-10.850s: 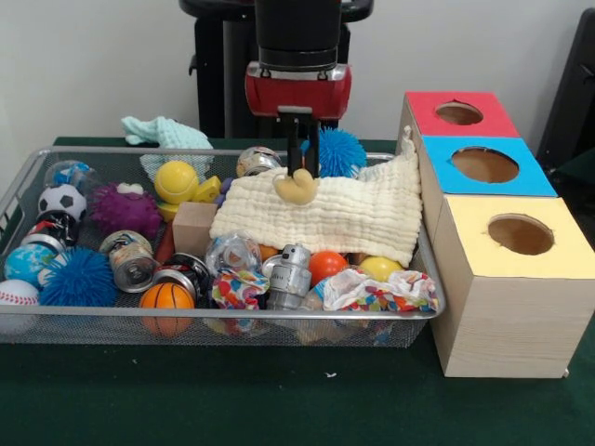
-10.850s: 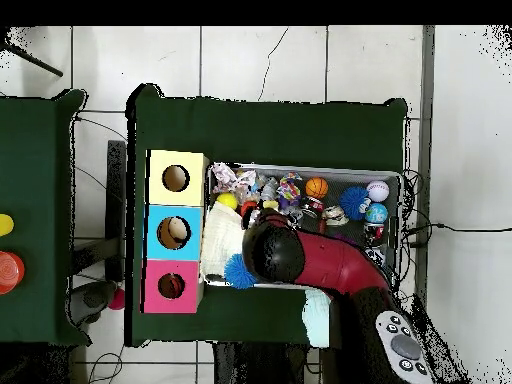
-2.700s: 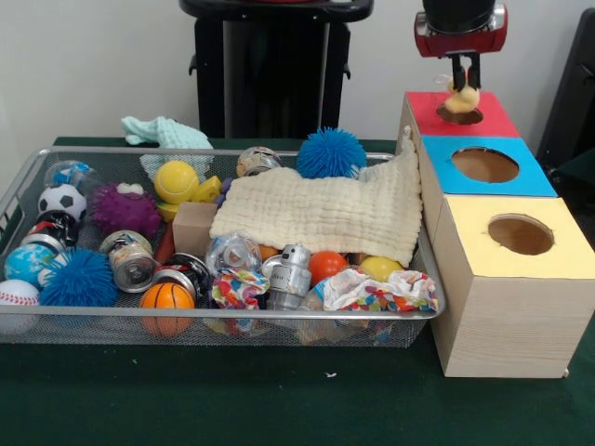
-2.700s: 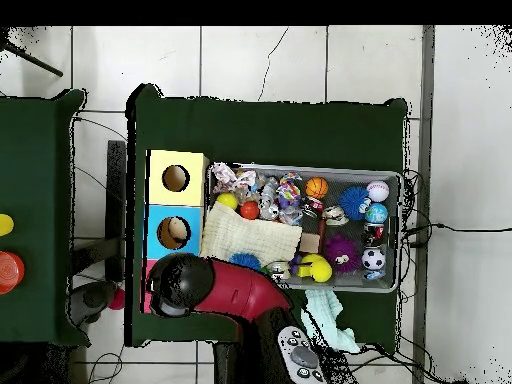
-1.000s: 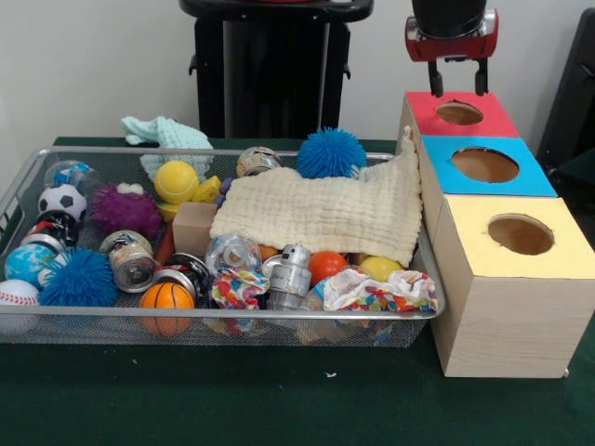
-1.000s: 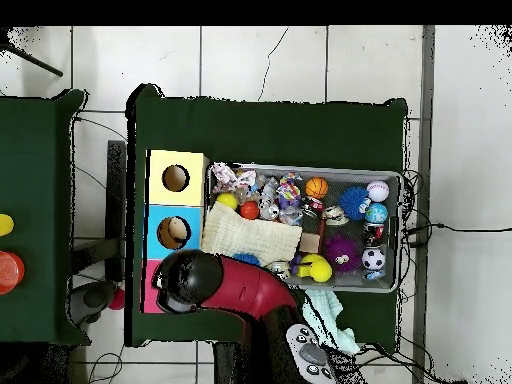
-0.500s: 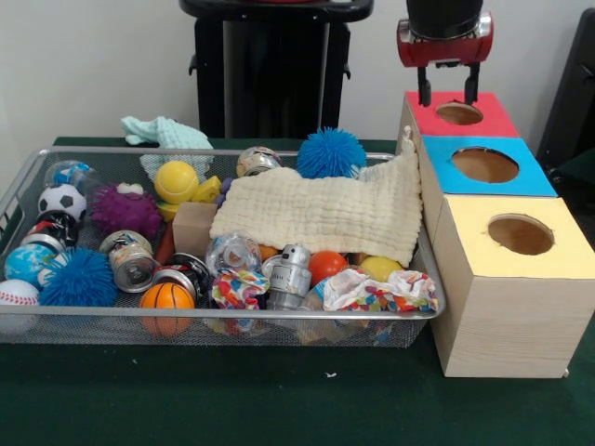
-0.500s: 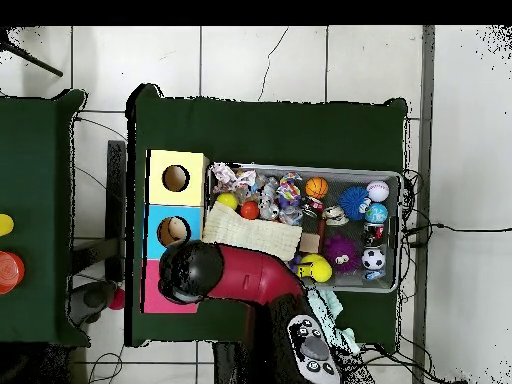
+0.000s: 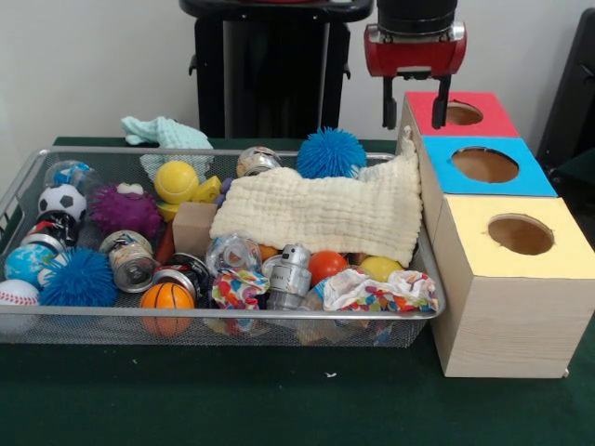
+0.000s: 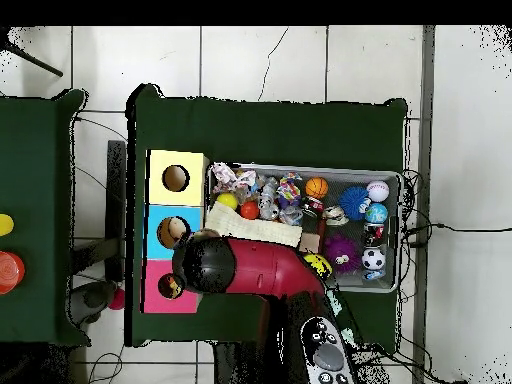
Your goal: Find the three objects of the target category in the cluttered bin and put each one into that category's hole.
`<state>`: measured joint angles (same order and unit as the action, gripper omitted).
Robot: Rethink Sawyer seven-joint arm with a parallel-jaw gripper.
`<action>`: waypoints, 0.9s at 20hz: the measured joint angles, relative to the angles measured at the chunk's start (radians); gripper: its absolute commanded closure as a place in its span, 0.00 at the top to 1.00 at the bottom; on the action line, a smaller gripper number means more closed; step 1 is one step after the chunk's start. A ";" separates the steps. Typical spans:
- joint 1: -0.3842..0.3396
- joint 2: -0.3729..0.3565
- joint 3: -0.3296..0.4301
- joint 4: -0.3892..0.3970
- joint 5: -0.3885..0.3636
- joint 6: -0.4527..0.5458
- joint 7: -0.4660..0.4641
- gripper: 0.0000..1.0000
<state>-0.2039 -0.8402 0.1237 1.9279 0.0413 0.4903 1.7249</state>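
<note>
Dark green cloth covers the surface in both views, with white floor tiles around it in the overhead view. At the upper right of the front view the gripper hangs with its two black fingers spread and nothing between them, at the left edge of the red-topped box and just above the upper right corner of the cream cloth. Only the front view shows those fingers; from overhead the red and black arm covers them, along with the lower part of the cream cloth. Below the red box in the front view sit the blue-topped box and the yellow-topped box, each with a round hole. Left of them, the wire bin holds a blue spiky ball, a yellow ball, a silver robot toy and a small basketball. A mint cloth lies above the bin in the front view.
</note>
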 measured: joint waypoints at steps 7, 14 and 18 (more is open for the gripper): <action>-0.002 -0.014 -0.013 -0.024 -0.008 -0.026 0.000 1.00; -0.006 -0.016 -0.016 -0.049 -0.012 -0.026 0.000 1.00; -0.015 -0.016 -0.016 -0.050 -0.015 -0.026 0.000 1.00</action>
<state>-0.2188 -0.8566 0.1073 1.8776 0.0259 0.4645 1.7249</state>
